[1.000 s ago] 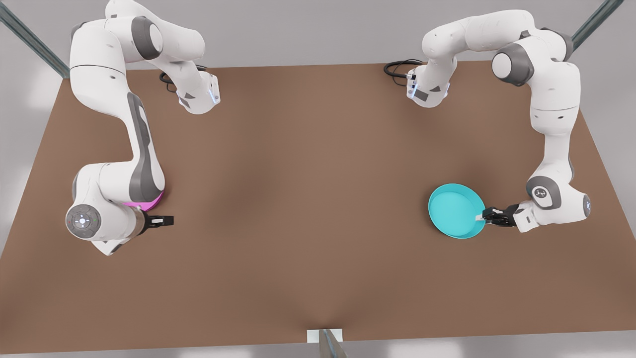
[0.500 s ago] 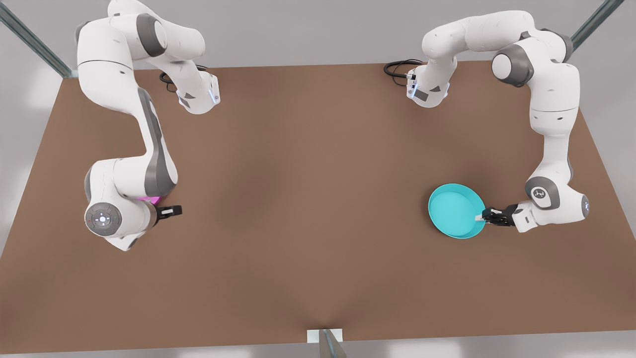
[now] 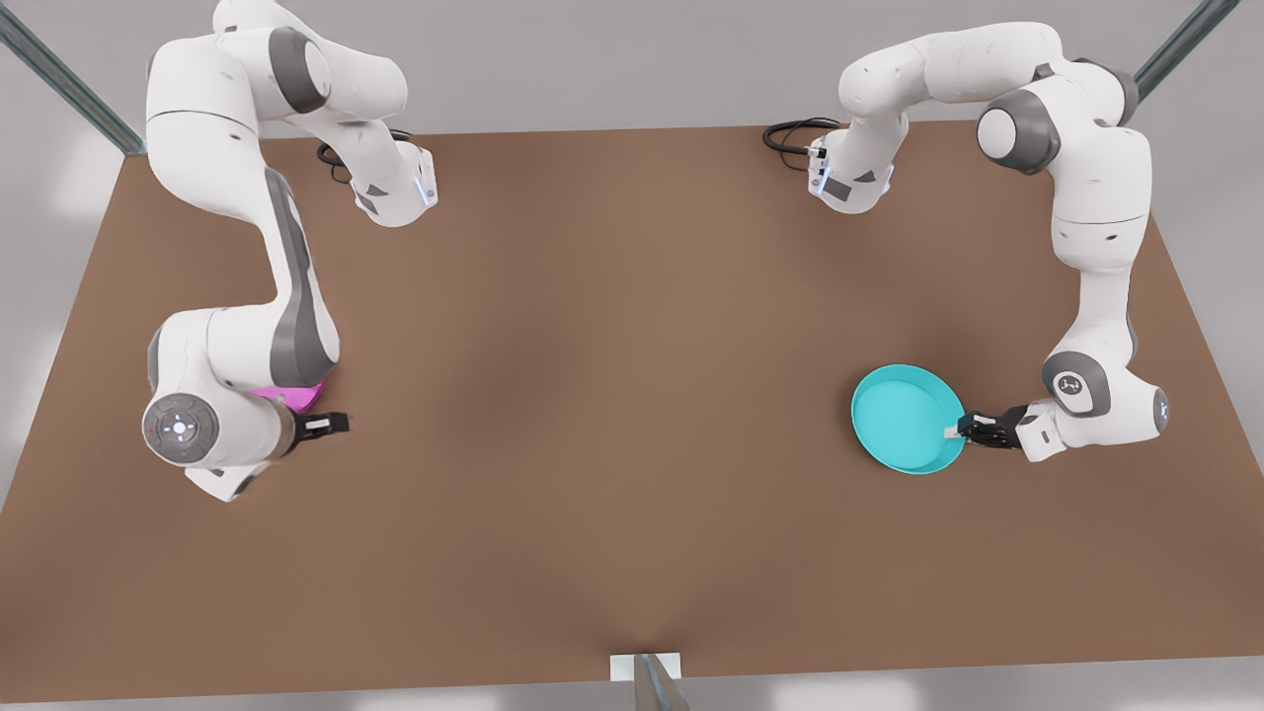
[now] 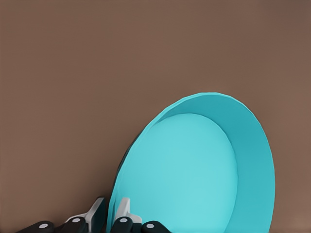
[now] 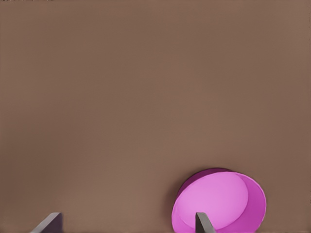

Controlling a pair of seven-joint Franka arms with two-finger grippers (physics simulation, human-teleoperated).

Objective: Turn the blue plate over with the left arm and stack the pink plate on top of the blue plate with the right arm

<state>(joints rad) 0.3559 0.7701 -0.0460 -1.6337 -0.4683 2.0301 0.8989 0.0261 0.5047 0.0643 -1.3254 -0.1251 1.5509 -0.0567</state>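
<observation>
Pink plate [image 3: 288, 397] mostly hidden under the arm at the front view's left, right gripper [image 5: 127, 224] spread wide above it, left gripper [image 3: 963, 431] pinching the rim of the blue plate [image 3: 904, 417], tilted, on the brown table [image 3: 612, 395].

Pink plate [image 3: 291, 397] front view's left, blue plate [image 3: 907, 419] right, well apart.

Blue plate [image 3: 904, 417], clamped at its rim in the left gripper [image 4: 111, 213]: smooth, plastic-looking, soft satin sheen. Pink plate [image 5: 221, 200], ahead of the right gripper [image 5: 129, 221]: same smooth, plastic-like finish, slightly matt. Table [image 3: 612, 395] under both: flat matt brown, no visible grain; arm shells glossy white, gripper fingers matt black.
</observation>
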